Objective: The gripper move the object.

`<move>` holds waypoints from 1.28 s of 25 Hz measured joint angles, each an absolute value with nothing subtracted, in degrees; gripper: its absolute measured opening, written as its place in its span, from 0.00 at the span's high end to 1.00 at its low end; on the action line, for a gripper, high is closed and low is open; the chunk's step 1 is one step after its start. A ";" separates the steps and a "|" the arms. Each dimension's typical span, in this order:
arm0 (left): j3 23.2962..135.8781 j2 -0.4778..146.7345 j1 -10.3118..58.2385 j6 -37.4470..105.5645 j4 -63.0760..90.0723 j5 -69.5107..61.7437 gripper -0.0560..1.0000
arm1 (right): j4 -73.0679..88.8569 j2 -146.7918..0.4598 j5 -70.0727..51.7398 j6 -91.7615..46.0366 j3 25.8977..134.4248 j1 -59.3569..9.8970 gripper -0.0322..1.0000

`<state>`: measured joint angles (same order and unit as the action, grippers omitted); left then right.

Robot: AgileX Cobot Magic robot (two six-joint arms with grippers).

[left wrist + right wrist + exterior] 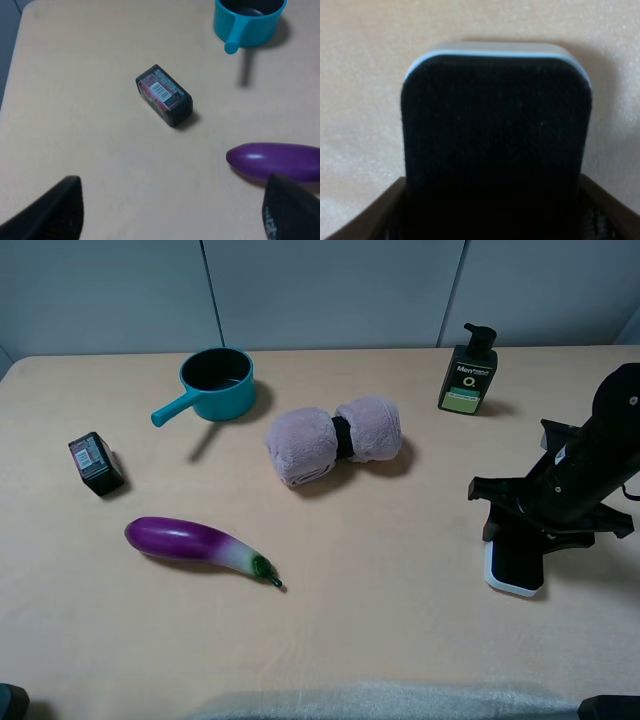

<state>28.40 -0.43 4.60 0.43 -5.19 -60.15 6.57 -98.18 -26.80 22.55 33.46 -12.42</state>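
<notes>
The object (pixel 516 568), a flat block with a black felt top and white base, lies on the table at the right. In the right wrist view it (pixel 495 125) fills the frame. My right gripper (pixel 517 537) is low over its far end; its two dark fingers (pixel 385 210) sit against the block's two long sides, closed on it. My left gripper (pixel 172 220) is open and empty above the table's left part, out of the exterior high view.
A small black labelled box (pixel 95 462) (pixel 164 95), a purple eggplant (pixel 200 543) (pixel 275 161), a teal saucepan (pixel 214 384) (pixel 247 20), a rolled pink towel (pixel 333 440) and a dark pump bottle (pixel 468 370) are spread over the beige table (pixel 380 630).
</notes>
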 joint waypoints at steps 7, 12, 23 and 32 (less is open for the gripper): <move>28.40 -0.43 4.60 0.43 -5.19 -60.15 0.19 | 6.57 -95.40 -28.58 19.97 33.59 -12.42 0.52; 28.40 -0.43 4.60 0.43 -5.19 -60.15 0.19 | 6.57 -91.36 -33.48 16.99 37.49 -12.42 0.52; 28.40 -0.43 4.60 0.43 -5.19 -60.15 0.19 | 6.40 -89.08 -45.48 11.69 52.25 -12.42 0.52; 28.40 -0.43 4.60 0.43 -5.19 -60.15 0.19 | 5.70 -92.67 -51.81 9.40 70.49 -18.96 0.52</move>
<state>28.40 -0.43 4.60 0.43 -5.19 -60.15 5.70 -92.67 -51.81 9.40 70.49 -18.96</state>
